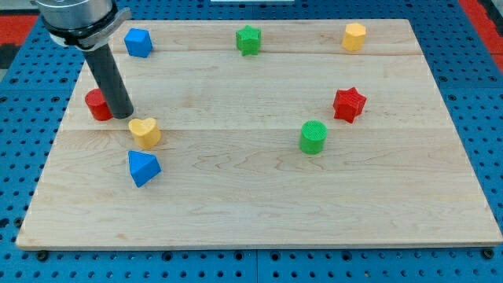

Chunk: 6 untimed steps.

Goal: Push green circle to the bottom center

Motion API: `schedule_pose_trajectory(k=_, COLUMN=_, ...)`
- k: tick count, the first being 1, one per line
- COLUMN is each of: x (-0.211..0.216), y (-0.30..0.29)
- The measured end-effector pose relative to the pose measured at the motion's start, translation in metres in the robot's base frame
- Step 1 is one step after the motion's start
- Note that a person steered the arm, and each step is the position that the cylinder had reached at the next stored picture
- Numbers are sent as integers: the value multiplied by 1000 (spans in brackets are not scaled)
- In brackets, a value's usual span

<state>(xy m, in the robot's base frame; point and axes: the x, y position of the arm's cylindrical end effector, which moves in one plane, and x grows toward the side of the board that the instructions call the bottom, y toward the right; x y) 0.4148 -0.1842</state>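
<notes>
Green circle [313,136]: on the board [259,212], well to the view's right of my tip [123,115], slightly lower.
Tip: a bare rod, no fingers to part or close; just beside the red block [97,104].
Approach: I judge it best to get behind the circle's upper-right and push down-left.
Count: two green, two red, two yellow, two blue.

On the wooden board [259,204] I count eight blocks: two blue ones [137,42] [143,167], two green ones, a star [248,39] and a circle [313,136], two yellow ones [354,36] [145,131], and two red ones [350,104] [96,104]. That makes eight blocks.
</notes>
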Motion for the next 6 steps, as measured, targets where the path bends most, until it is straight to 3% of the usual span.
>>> schedule_pose_trajectory(k=4, x=13, y=117)
schedule_pose_trajectory(k=6, x=63, y=62)
